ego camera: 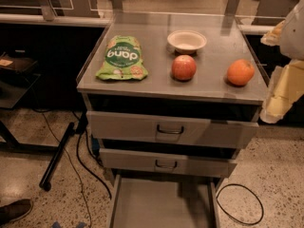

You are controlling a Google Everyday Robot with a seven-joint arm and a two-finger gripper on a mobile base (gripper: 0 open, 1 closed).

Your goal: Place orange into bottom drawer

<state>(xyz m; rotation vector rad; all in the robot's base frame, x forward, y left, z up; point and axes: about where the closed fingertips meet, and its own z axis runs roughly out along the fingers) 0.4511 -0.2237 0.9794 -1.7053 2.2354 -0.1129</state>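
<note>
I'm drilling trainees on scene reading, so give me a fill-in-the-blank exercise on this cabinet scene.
1. The orange sits on top of the cabinet, just right of the ____.
2. The bottom drawer is ____, not shut.
3. Behind the red fruit stands a white ____.
4. Of the two fruits, the gripper, at the view's right edge beside the cabinet, is nearer the ____.

Missing words: apple; open; bowl; orange.

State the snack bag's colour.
Snack bag: green with white lettering, camera view. The gripper hangs right of the orange.
</note>
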